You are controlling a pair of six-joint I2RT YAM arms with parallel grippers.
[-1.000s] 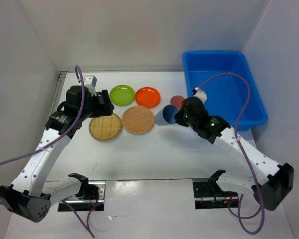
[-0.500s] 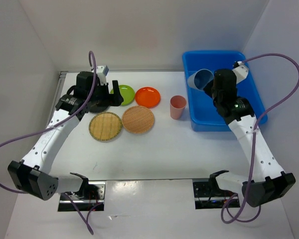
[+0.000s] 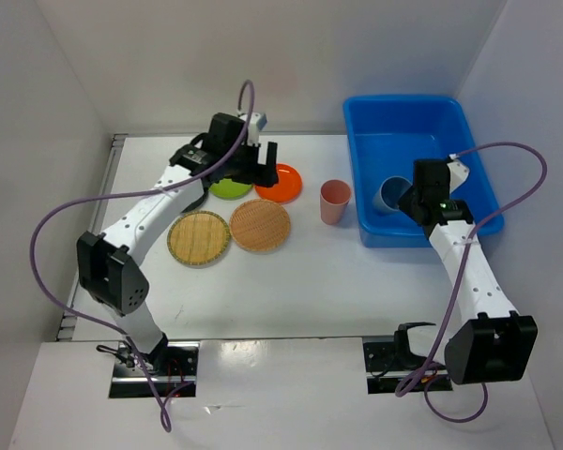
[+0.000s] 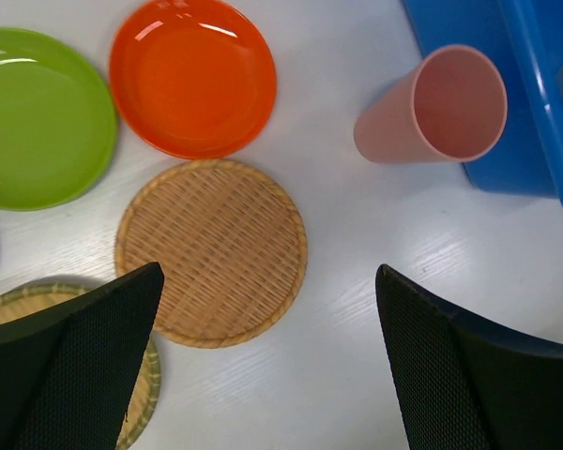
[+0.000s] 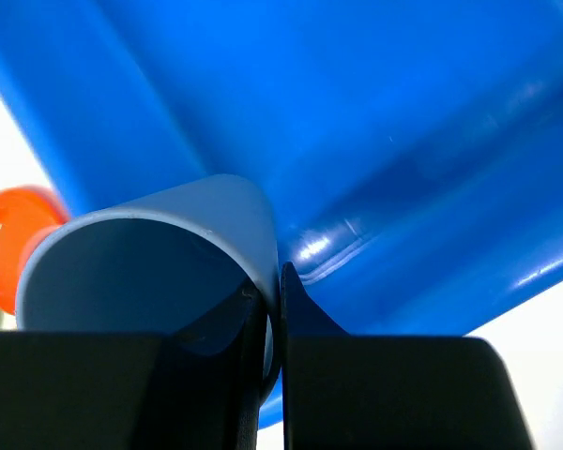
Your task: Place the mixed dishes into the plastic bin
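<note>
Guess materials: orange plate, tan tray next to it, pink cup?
Likely plastic for the orange plate: glossy, sharp highlights. The tan tray looks woven, maybe bamboo: visible weave, matte. The pink cup is probably plastic: smooth, satin, no hard glare.

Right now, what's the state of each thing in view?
blue cup: pinched at rim, inside plastic bin.
right hand: shut on blue cup.
left hand: open, empty.
pink cup: upright on table, outside bin.
orange plate: flat on table.
green plate: flat on table.
woven trays: both flat on table.

Left arm (image 3: 157,201) stretched forward, fingers (image 4: 75,375) spread wide; right fingers (image 5: 385,394) pinched together, seemingly angled down.
</note>
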